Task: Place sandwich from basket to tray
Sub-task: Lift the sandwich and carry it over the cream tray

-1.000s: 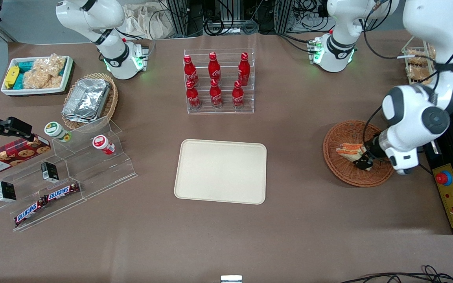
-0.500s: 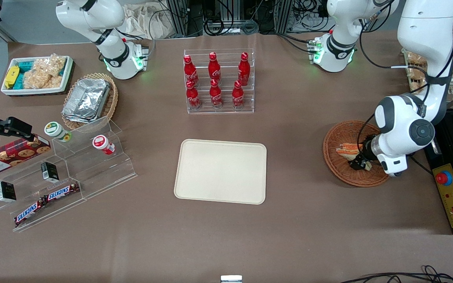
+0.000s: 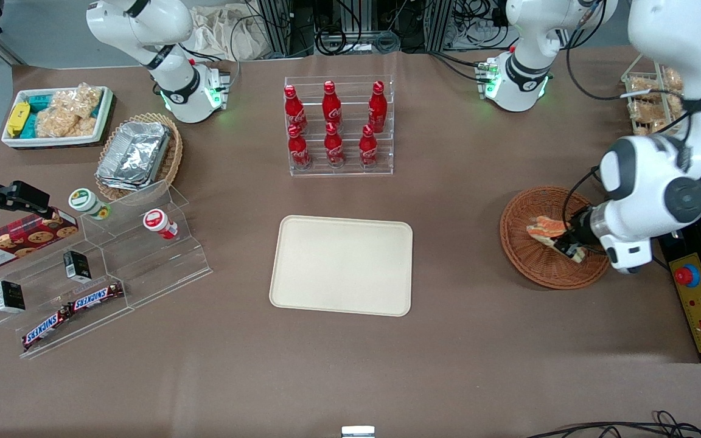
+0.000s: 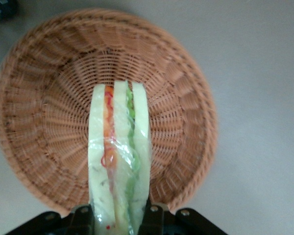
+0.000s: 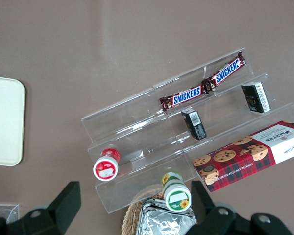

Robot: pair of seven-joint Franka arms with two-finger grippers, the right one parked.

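tool [image 3: 564, 244] gripping sandwich [image 3: 546, 229] above basket [image 3: 530, 263], brown tabletop [image 3: 350, 365]

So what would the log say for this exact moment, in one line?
phase: lifting | end effector: shut on sandwich, above basket | sandwich: clear of basket floor | tray: holds nothing, toward parked arm's end

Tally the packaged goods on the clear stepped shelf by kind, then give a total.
Snickers bars: 2
Small black boxes: 2
Lidded cups: 2
Walkers cookie box: 1
Total: 7
Gripper is over the basket, shut on the sandwich.
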